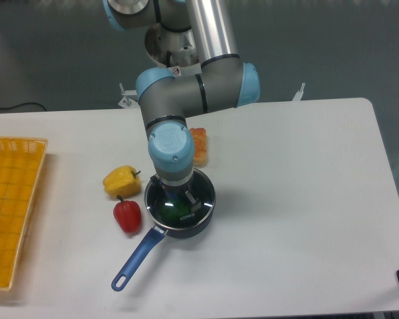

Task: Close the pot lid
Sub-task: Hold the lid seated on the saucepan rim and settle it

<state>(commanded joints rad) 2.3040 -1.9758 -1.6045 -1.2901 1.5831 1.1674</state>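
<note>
Glass lid (183, 211) (white lettering) covers the pot (203, 219).

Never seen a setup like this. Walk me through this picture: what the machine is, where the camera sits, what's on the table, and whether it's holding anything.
The grey and blue jointed thing is a robot arm, reaching down from the back of a white table. One fixed camera looks down at it from the front.

Its wrist hangs right over a small dark pot with a long blue handle pointing toward the camera. A clear glass lid with white lettering lies across the pot, and something green shows through it.

The gripper sits at the lid's centre, but the wrist hides its fingers, so I cannot tell whether they grip the lid.

Beside the pot lie a yellow pepper, a red pepper and an orange item. A yellow basket stands at the left edge.
</note>
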